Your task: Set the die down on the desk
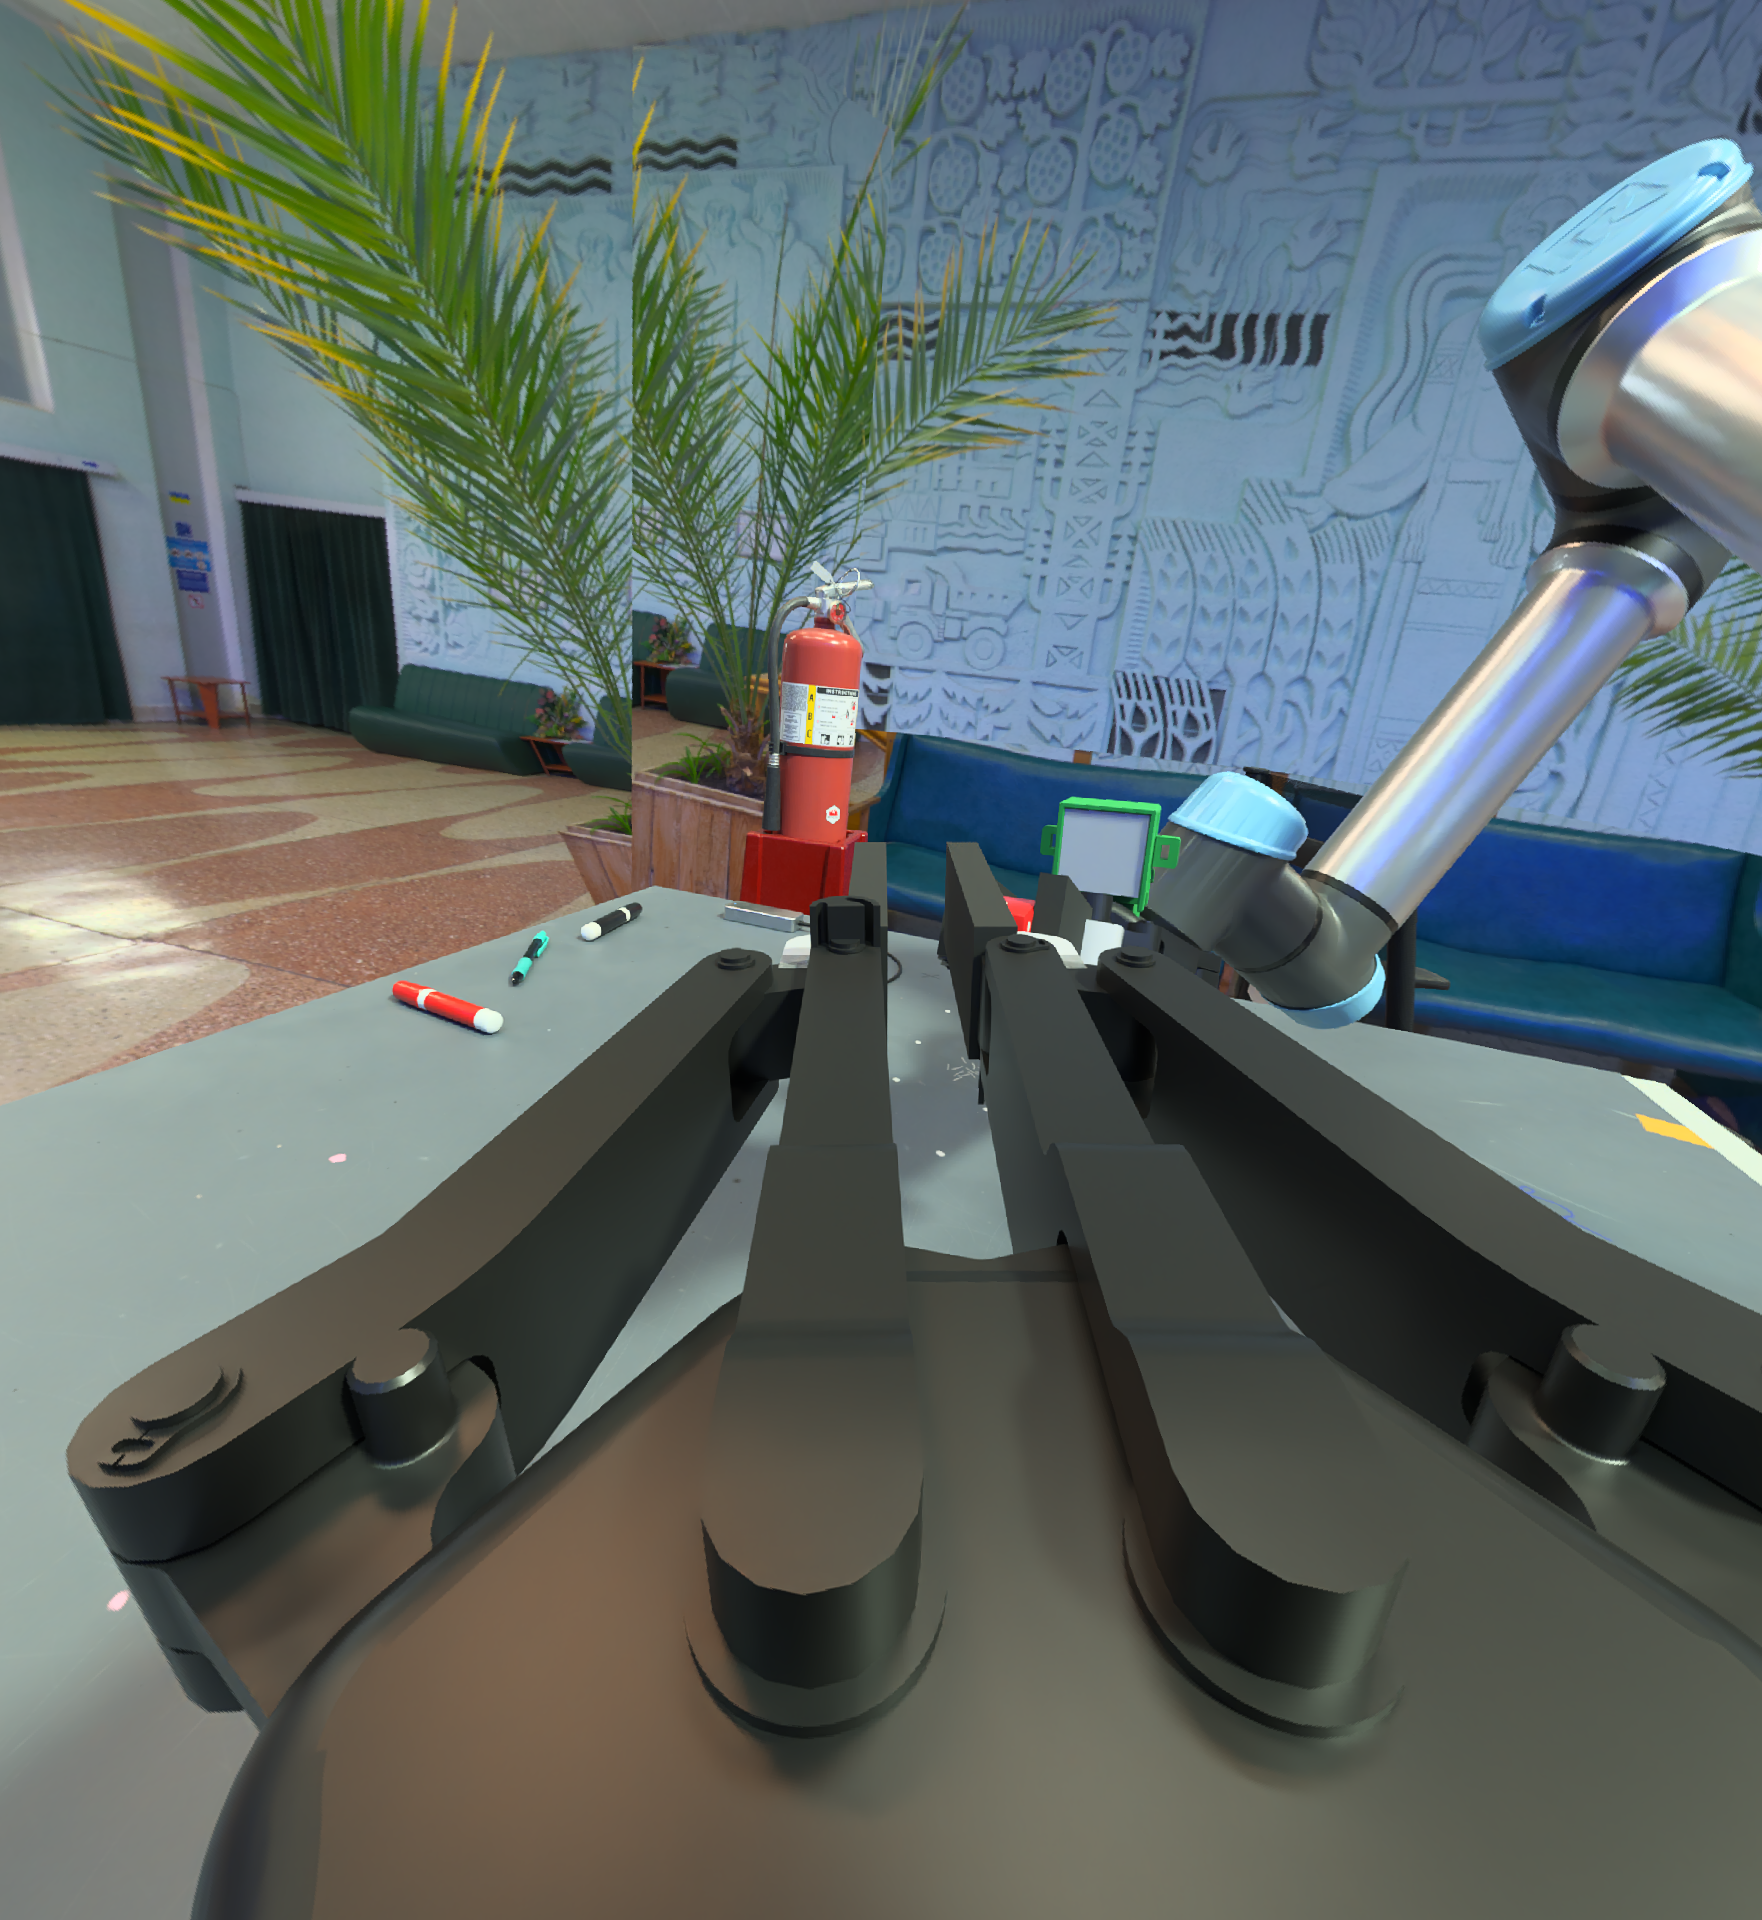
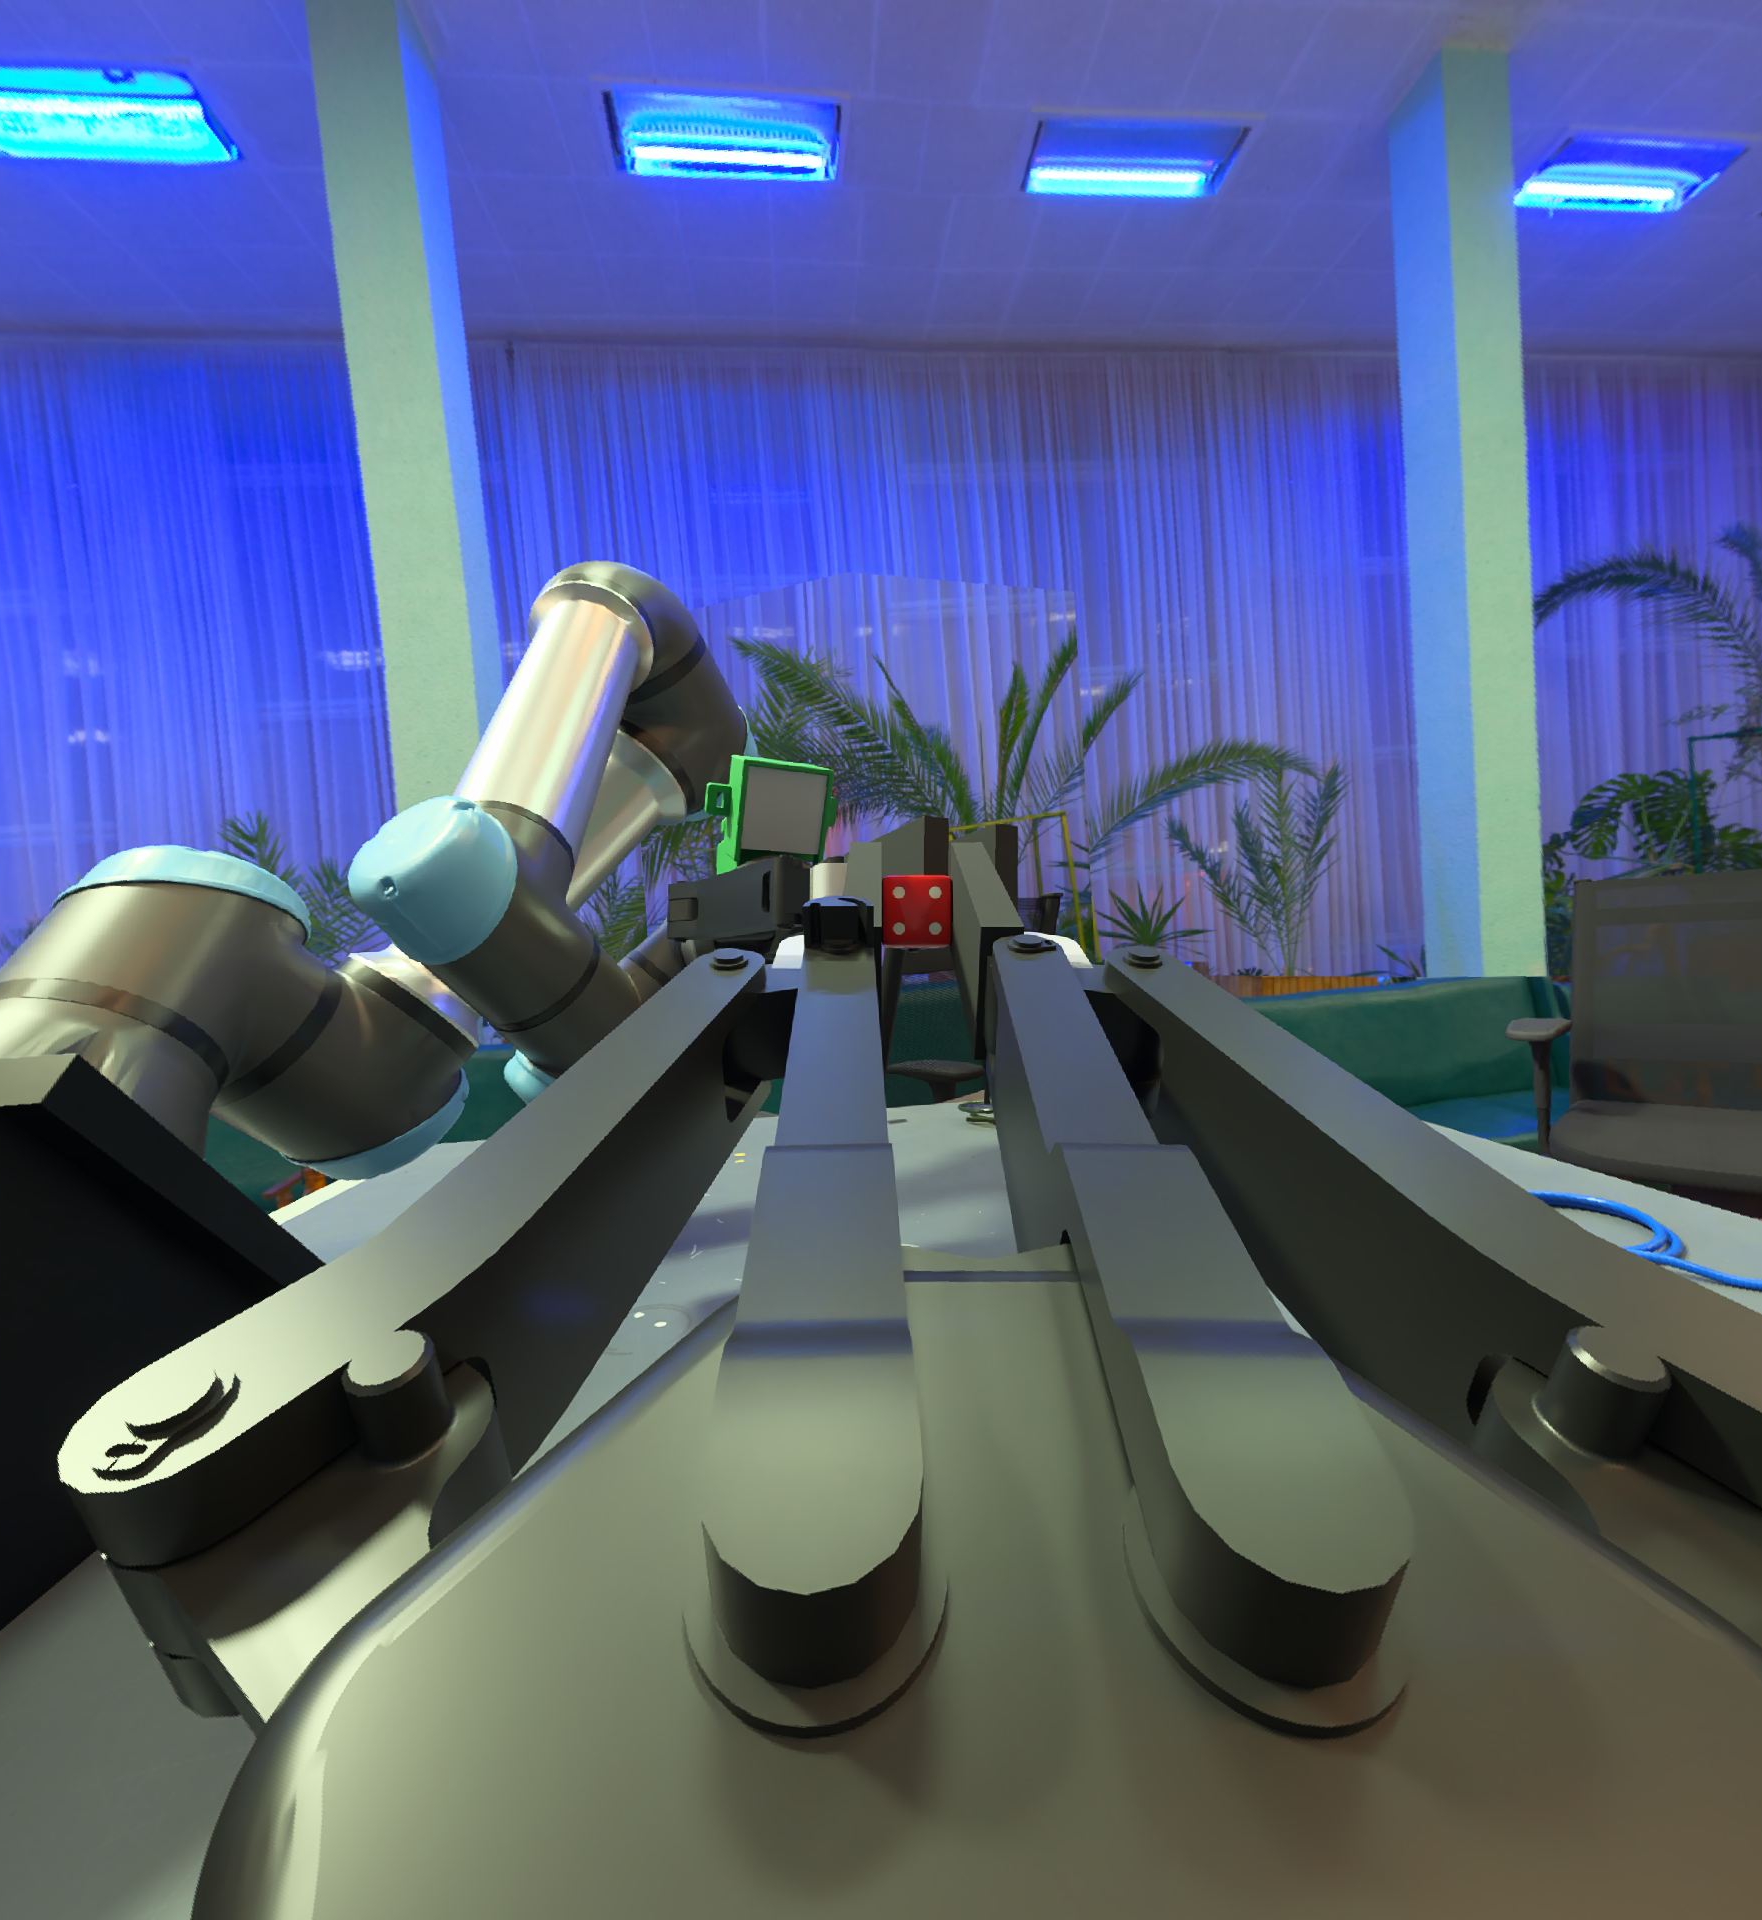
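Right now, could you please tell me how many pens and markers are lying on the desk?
3, along the desk's far left: red marker nearest, teal pen behind it, black marker farthest. The gripper may hide others.

Matt grey worktop (image 1: 233, 1195); glossy red plastic die (image 2: 916, 910); matt dark fingers (image 2: 981, 894); polished metal arm tube (image 1: 1479, 748).

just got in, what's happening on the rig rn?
The right gripper holds a red die between its fingertips, above the grey desk; the die is not yet set down. The left gripper is nearly closed with nothing visibly in it, pointing toward the right one. Three markers, one red, lie untouched on the desk's far side.
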